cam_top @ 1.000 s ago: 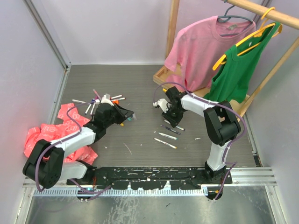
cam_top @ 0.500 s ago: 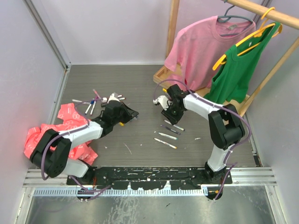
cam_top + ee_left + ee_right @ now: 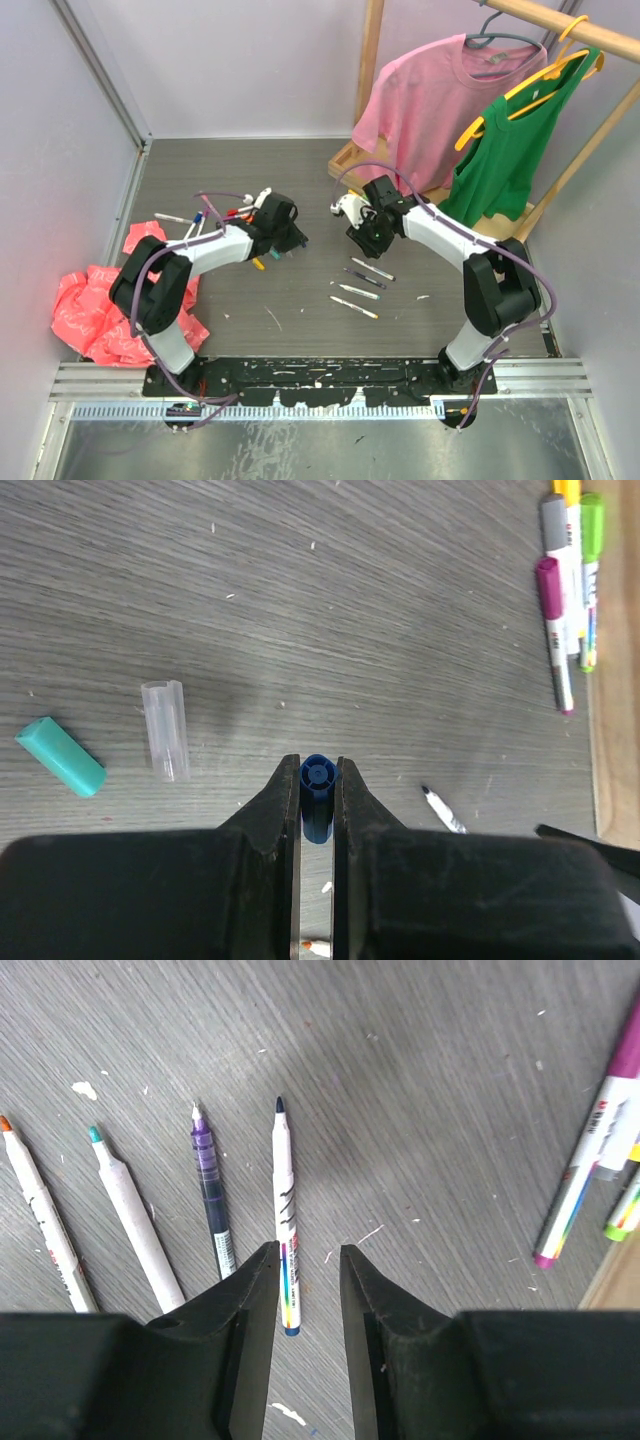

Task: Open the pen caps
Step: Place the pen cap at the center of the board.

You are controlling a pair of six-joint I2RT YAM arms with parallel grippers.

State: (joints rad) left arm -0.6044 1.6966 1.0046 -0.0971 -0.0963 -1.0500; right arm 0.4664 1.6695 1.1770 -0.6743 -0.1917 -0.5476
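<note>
Blue plastic is showing between the fingers of the left gripper (image 3: 316,770), which is clenching a blue cap (image 3: 317,798) with its hollow end facing the wrist camera; whether the cap is touching the grey bench (image 3: 330,570) I cannot tell. Left of those fingers in that view, a clear cap (image 3: 167,730) is lying on the bench, and a teal cap (image 3: 60,757) is lying just beyond it, the two apart. At the top right of the same view, a few capped pens (image 3: 555,630) with magenta, green and yellow ends are lying side by side near a wooden edge (image 3: 620,730). The right gripper (image 3: 307,1252) is standing released, its jaws slightly parted with the blue rear end of a pen on the bench showing between them, grasping nothing. Just ahead of it four uncapped pens (image 3: 362,285) are lying in a row: an orange-tipped pen (image 3: 45,1225), a teal-tipped pen (image 3: 135,1220), a purple pen (image 3: 210,1190) and a dark-tipped white pen (image 3: 286,1230), the last lying nearest the gap between the jaws. From above, both arms are reaching toward the middle of the bench, while a loose heap of pens (image 3: 170,217) is lying beside the left forearm. A crumpled red bag (image 3: 90,300) is resting at the left edge, and a pink shirt (image 3: 440,100) and a green top (image 3: 510,160) are hanging on a wooden rack (image 3: 372,60) at the right.
</note>
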